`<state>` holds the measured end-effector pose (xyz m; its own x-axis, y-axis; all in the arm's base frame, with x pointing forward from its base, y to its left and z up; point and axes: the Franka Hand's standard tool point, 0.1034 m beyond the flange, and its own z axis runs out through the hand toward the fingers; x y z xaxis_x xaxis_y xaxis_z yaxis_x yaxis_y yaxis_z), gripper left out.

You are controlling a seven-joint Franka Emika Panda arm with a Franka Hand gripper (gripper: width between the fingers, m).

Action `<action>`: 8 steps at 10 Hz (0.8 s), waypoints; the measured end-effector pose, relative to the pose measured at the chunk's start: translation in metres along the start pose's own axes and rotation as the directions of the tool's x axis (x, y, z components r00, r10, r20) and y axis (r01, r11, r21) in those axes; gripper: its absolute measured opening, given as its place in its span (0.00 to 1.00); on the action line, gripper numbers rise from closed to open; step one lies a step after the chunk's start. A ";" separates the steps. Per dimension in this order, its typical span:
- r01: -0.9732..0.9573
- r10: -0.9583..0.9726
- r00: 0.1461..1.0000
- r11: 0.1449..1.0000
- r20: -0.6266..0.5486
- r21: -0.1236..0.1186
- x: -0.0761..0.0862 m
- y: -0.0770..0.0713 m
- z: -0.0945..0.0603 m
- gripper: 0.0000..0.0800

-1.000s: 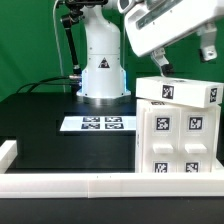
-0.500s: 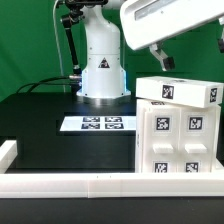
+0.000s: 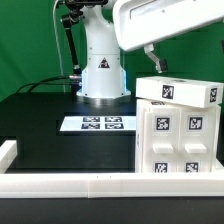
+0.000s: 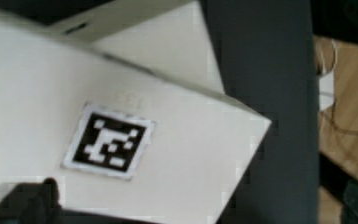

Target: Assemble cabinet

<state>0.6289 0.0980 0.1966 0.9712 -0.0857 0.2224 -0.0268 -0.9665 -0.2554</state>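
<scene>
The white cabinet (image 3: 176,140) stands on the black table at the exterior view's right, with several black-and-white tags on its front. A white panel (image 3: 178,92) with two tags lies across its top, slightly askew. My gripper (image 3: 185,60) hangs above that panel, apart from it and holding nothing. One dark finger (image 3: 156,60) shows; the other is cut off at the frame edge. In the wrist view the tagged white panel (image 4: 114,140) fills most of the picture, with one finger (image 4: 23,204) at the corner. The jaws stand wide apart.
The marker board (image 3: 96,124) lies flat in the middle of the table in front of the robot base (image 3: 104,70). A white rail (image 3: 70,183) runs along the near table edge, with a short white block (image 3: 7,152) at the exterior view's left.
The hand has risen and turned, now larger in the frame. Its second finger has left the picture. The cabinet and top panel have not moved.
</scene>
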 end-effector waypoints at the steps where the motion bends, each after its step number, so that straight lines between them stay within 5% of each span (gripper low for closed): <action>1: 0.101 -0.101 0.995 0.995 0.002 -0.003 0.000 0.001 0.001 1.00; 8: 0.607 -0.605 0.795 0.795 0.047 -0.027 -0.005 0.009 0.010 1.00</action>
<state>0.6264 0.0922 0.1836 0.7991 0.5281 0.2875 0.5614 -0.8265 -0.0423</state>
